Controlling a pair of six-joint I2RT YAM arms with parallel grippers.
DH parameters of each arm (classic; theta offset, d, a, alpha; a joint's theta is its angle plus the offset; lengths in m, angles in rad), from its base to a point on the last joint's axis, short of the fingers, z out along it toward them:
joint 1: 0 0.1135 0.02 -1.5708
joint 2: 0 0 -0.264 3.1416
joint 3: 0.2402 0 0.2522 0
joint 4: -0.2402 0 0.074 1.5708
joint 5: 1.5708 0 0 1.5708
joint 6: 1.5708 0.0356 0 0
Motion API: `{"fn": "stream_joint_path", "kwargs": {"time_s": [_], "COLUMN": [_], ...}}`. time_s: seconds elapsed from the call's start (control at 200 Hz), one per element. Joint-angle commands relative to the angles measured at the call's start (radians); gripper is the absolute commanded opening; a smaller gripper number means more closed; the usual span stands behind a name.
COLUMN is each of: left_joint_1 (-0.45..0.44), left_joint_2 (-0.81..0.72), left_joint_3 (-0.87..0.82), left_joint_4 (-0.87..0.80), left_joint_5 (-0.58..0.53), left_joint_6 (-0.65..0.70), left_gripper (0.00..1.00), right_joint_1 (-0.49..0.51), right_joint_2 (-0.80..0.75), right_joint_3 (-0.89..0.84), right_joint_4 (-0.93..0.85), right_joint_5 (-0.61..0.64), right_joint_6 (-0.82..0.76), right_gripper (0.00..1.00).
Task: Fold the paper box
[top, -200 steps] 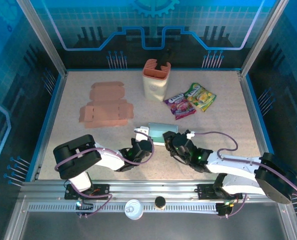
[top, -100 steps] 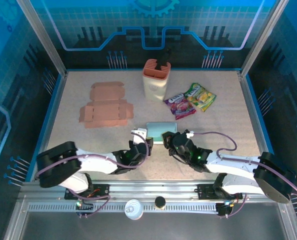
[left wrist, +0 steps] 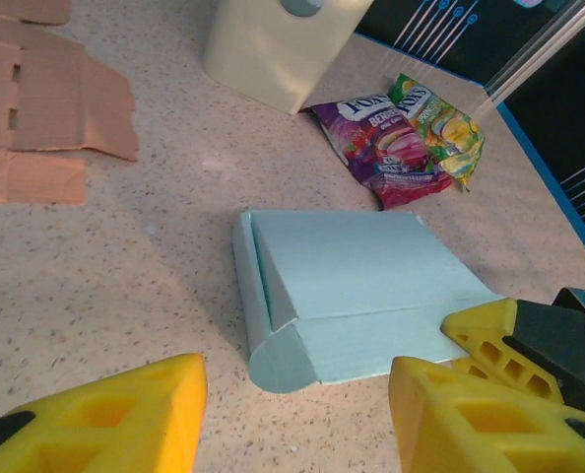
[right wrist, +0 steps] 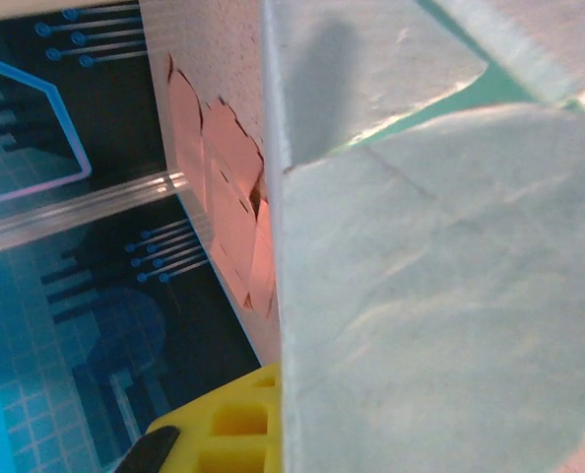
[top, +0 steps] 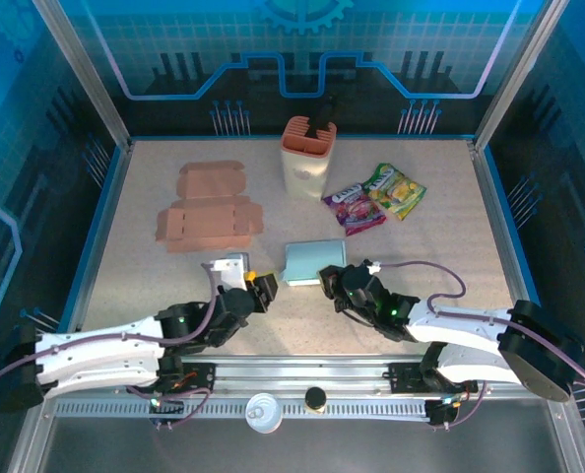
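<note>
The pale blue paper box [left wrist: 357, 286] is seen held above the speckled table [top: 440, 246], between the two arms, with a rounded flap showing at its near left corner. The right gripper [top: 329, 283] is clamped on the box's near right edge, and in the left wrist view its yellow tip is seen against that corner. The left gripper [left wrist: 297, 419] is held just short of the box, its jaws spread wide with nothing between them.

Beyond the box, two sweet packets are laid side by side. "FOX'S" can be read on the purple packet [left wrist: 376, 148], with a word beginning "BERR" beneath it, and "FOX'S" again on the green-and-yellow packet [left wrist: 440, 123]. The smaller print cannot be made out. A cream tub [left wrist: 273, 44] is stood further back, and flat brown cardboard [left wrist: 36, 108] is spread out to the left.
</note>
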Motion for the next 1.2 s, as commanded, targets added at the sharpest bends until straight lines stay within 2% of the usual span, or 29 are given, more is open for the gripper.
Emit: {"fn": "stream_joint_path", "kwargs": {"time_s": [0.0,0.195,0.44,0.535,0.92,1.196], "left_joint_1": [0.001,0.044,0.168,0.196,0.265,0.282], "left_joint_2": [-0.028,-0.010,0.143,0.226,0.517,0.605], "left_joint_3": [-0.004,-0.019,-0.015,-0.004,0.067,0.078], "left_joint_4": [-0.142,-0.122,0.040,0.105,0.288,0.351], "left_joint_5": [-0.001,0.056,0.293,0.346,0.460,0.481], "left_joint_6": [-0.048,-0.076,-0.048,-0.044,-0.024,-0.022], "left_gripper": [0.53,0.56,0.58,0.58,0.58,0.48], "right_joint_1": [-0.001,0.042,0.027,0.010,-0.043,-0.085], "right_joint_2": [-0.022,-0.082,-0.141,-0.131,-0.099,-0.068], "right_joint_3": [-0.007,-0.025,-0.084,-0.101,-0.145,-0.154], "right_joint_4": [-0.016,-0.080,-0.104,-0.093,-0.059,-0.027], "right_joint_5": [-0.093,-0.117,-0.124,-0.148,-0.204,-0.251], "right_joint_6": [-0.062,-0.094,-0.124,-0.133,-0.164,-0.194], "right_gripper": [0.00,0.00,0.00,0.00,0.00,0.00]}}
